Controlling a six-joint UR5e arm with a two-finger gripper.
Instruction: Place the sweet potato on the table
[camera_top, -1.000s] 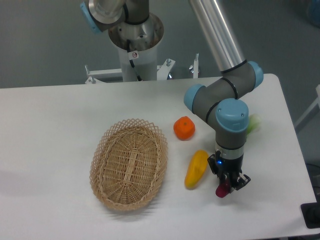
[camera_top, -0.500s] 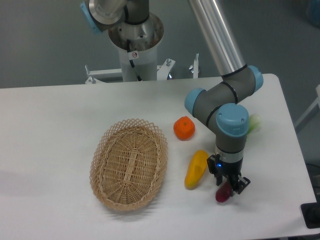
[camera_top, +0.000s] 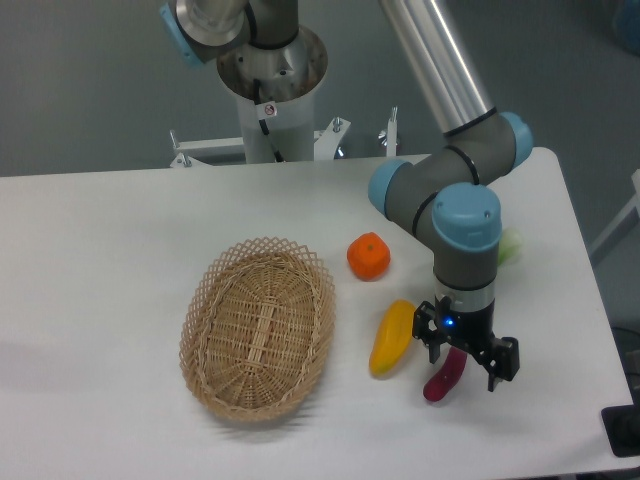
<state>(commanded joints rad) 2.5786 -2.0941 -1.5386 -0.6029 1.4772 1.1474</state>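
The sweet potato (camera_top: 440, 381) is a small dark magenta tuber lying on the white table (camera_top: 110, 240) near the front right. My gripper (camera_top: 466, 357) hangs just above it, open. The fingers stand spread to either side of the tuber's upper end and do not hold it. The tuber's far end is partly hidden beneath the gripper.
A yellow-orange elongated fruit (camera_top: 392, 338) lies just left of the sweet potato. A round orange (camera_top: 368, 256) sits behind it. An oval wicker basket (camera_top: 258, 328) stands further left. A pale green item (camera_top: 511, 247) shows behind the arm's wrist. The table's front edge is close.
The gripper opened and let the sweet potato go on the table, then rose a little. The tuber now lies flat and tilted instead of being held between shut fingers.
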